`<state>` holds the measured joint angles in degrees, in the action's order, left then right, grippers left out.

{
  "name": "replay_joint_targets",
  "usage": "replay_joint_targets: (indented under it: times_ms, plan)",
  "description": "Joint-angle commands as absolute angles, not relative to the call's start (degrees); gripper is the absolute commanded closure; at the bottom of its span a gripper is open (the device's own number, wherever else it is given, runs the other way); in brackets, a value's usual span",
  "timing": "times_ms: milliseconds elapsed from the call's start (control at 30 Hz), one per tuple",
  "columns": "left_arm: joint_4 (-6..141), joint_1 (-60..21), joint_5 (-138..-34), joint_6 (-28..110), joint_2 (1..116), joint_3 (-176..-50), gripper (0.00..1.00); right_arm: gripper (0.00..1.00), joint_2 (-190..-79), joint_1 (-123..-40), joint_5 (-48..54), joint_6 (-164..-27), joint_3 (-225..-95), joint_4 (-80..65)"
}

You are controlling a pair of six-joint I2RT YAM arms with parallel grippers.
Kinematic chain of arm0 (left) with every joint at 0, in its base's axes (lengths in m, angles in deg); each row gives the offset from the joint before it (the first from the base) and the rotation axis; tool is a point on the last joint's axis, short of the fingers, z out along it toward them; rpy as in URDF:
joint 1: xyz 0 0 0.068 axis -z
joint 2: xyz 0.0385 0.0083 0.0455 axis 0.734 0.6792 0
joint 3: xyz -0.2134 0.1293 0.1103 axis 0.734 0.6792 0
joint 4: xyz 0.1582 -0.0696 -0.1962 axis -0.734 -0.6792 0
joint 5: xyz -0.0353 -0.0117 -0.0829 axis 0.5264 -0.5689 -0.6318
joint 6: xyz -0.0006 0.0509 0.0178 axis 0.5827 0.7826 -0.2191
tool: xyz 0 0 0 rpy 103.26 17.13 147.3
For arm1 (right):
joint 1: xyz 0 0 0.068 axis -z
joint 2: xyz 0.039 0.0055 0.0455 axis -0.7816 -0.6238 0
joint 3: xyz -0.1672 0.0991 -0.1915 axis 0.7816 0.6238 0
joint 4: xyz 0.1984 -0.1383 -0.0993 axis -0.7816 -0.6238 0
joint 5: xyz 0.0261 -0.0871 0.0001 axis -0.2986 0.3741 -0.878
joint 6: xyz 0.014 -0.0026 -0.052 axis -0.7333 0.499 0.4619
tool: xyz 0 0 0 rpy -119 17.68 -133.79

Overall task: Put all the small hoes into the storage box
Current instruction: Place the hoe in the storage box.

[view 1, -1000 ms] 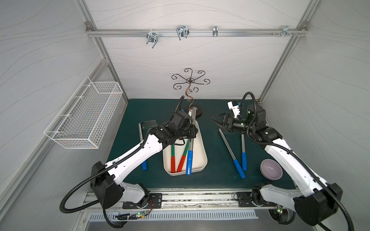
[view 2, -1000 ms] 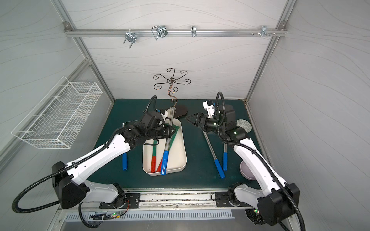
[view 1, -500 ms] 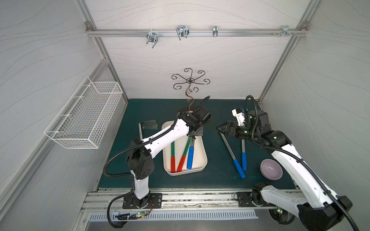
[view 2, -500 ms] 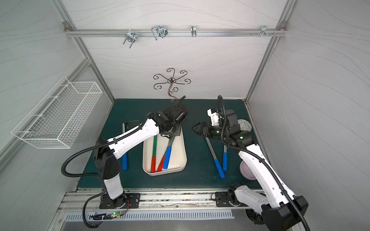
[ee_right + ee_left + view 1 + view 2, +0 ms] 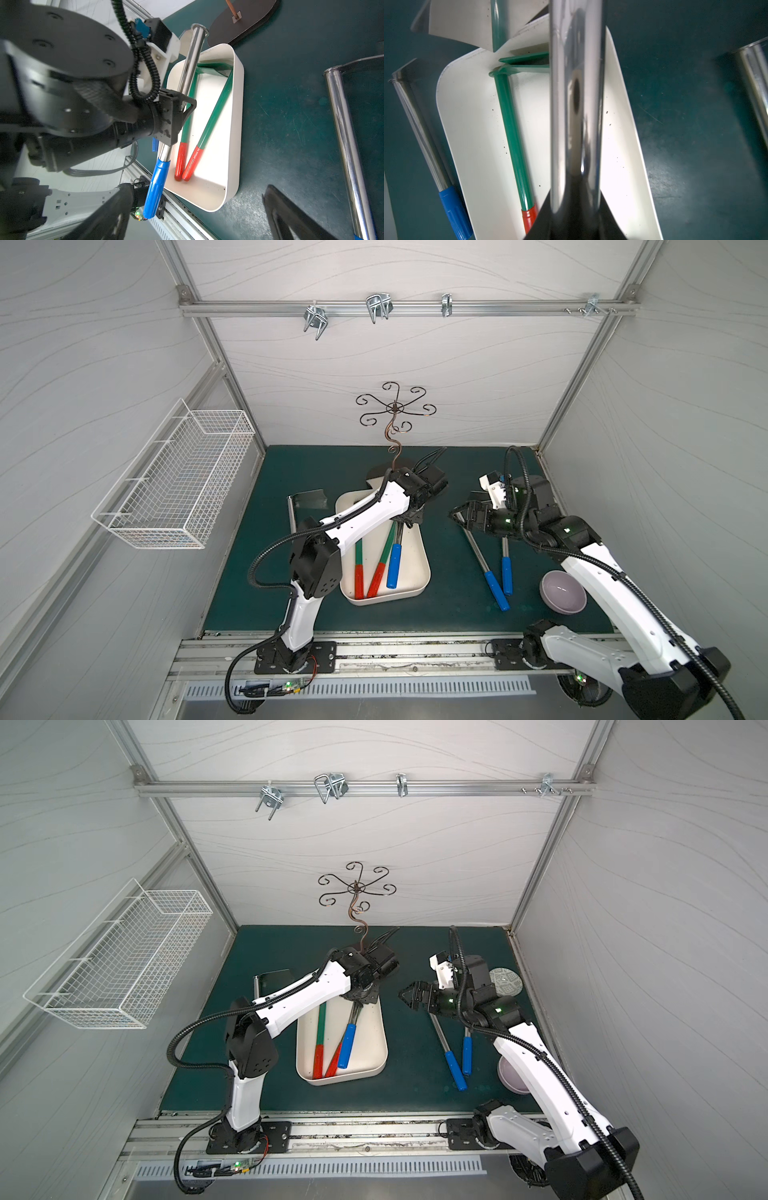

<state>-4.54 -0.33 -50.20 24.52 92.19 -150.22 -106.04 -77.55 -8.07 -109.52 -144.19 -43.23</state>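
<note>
One chrome-shafted, blue-gripped hoe (image 5: 158, 182) above cream storage box (image 5: 238, 124)

Mat (image 5: 451, 605): a bare strip was left between the storage box (image 5: 390, 598) and two blue-handled tools (image 5: 494, 589) lying toward the right edge. Back-left corner: left open. Box floor: the left part was taken up by two green hoes (image 5: 359, 556); the right part was left bare. Back edge, middle: blocked by a wire stand (image 5: 394, 408). Front-right corner: occupied by a bowl (image 5: 563, 591).
</note>
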Motion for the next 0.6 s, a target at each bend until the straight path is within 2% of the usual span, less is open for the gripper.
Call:
replay_joint_targets:
  times_ms: [0,567]
  plan:
    - [-6.1,-0.1,-45.6,24.6,93.3,-154.7,1.00,0.01,-105.6,-78.1,-8.0,-108.8,-143.2,-43.1]
    - [-6.2,-2.2,-45.4,27.2,96.5,-154.8,1.00,0.01,-105.6,-78.4,-7.6,-108.4,-142.1,-42.7]
